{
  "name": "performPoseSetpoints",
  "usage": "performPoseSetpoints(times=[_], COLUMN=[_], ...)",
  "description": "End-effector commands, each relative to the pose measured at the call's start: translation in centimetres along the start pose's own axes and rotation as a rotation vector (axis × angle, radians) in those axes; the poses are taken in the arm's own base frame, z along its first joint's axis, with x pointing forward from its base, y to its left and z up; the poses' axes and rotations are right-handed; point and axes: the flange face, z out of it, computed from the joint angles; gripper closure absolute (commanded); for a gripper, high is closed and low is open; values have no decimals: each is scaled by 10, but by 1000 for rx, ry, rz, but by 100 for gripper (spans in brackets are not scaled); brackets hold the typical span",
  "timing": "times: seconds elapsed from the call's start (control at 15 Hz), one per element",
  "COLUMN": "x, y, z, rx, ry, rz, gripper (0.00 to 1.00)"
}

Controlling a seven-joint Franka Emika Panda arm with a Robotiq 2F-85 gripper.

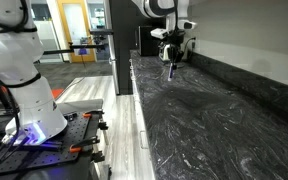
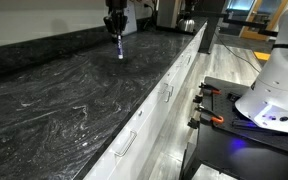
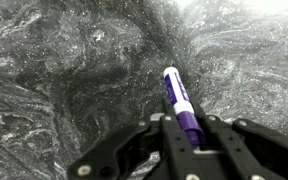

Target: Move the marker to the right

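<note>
The marker (image 3: 179,105) is a short purple cylinder with a white band and tip. In the wrist view it sticks out from between my gripper (image 3: 182,128) fingers, which are shut on it, and it hangs above the dark marbled countertop (image 3: 64,70). In both exterior views the gripper (image 1: 170,56) (image 2: 116,32) points down over the far part of the counter with the marker (image 1: 170,68) (image 2: 119,50) hanging from it, tip near the surface; I cannot tell whether it touches.
A silver countertop appliance (image 2: 170,12) (image 1: 147,40) stands at the counter's far end, close to the arm. The long counter (image 1: 214,130) runs along a wall. My own white robot base (image 1: 24,90) (image 2: 279,80) stands on a black table beside the counter.
</note>
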Motion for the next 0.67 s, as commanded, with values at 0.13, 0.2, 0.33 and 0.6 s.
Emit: performPoseSetpoints(times=[0.13, 0.2, 0.33, 0.6], x=[0, 0, 0, 4], y=[-3, -3, -3, 25], z=[0, 1, 1, -7], rx=[1, 1, 1, -5], ry=[-2, -2, -2, 46], rz=[-4, -5, -4, 67], gripper=[80, 80, 95, 95])
